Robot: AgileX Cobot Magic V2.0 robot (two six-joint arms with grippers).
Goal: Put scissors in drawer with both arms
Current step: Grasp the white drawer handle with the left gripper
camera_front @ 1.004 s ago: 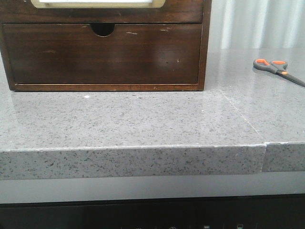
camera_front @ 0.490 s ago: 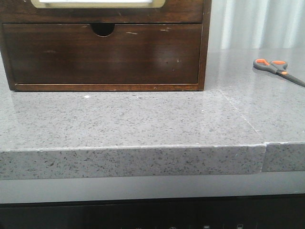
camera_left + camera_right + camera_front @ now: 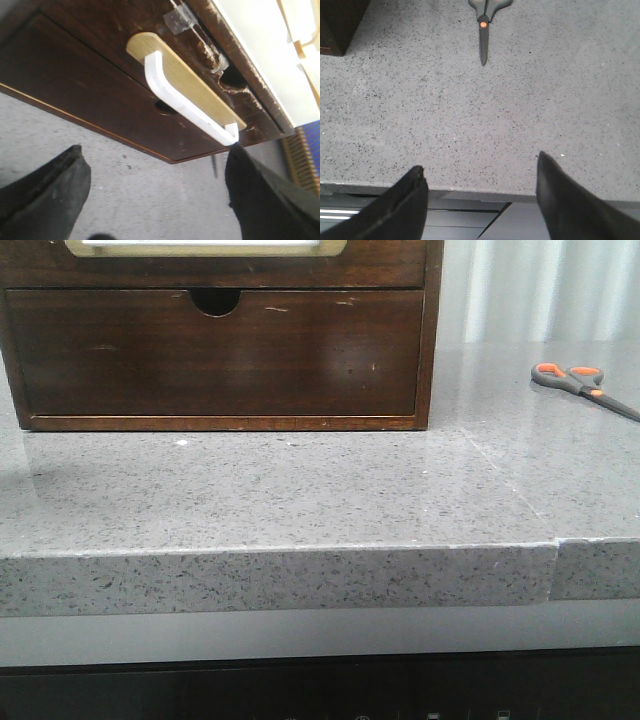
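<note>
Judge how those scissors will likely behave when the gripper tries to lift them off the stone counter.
The scissors lie flat and closed on the polished counter, so they may skid if nudged sideways. They look thin and stiff, probably light. Their low profile leaves little for the open right gripper to get under; the thicker handles seem the easier hold.

Scissors (image 3: 582,383) lie flat and closed on the grey counter, off to the right, well apart from the cabinet. The drawer (image 3: 125,55) with the white handle on a brass plate is shut.
</note>
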